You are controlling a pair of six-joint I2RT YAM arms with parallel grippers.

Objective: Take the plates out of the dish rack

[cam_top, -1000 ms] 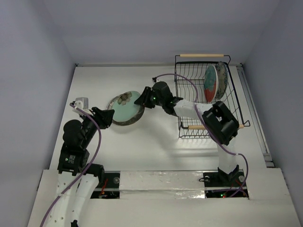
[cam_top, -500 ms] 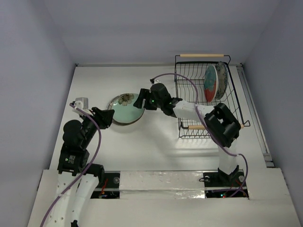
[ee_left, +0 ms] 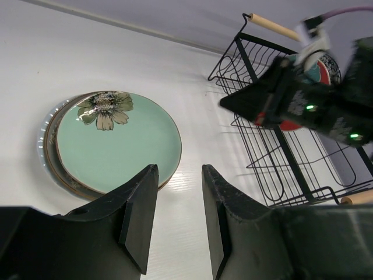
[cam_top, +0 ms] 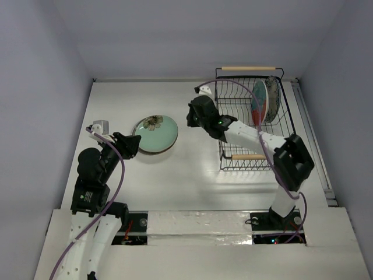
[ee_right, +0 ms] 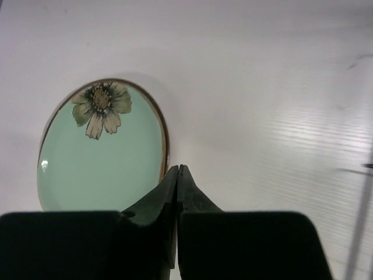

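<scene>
The white table (cam_top: 192, 181) carries the dish rack (cam_top: 247, 156) at its far right. A stack of plates lies flat on the left, the pale green plate (cam_top: 156, 134) with a flower motif on top. Two plates stand upright at the rack's far end: a teal-and-red-orange plate (cam_top: 260, 100) and a grey one (cam_top: 273, 99) just to its right. The right gripper (ee_right: 178, 169) hangs between stack and rack, fingers pressed together, holding nothing. The left gripper (ee_left: 178, 175) is parted and empty, near the stack's near-left edge.

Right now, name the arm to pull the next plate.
Right. The right end effector is beside the dish rack with the upright plates; the left end effector sits by the unloaded stack.
</scene>
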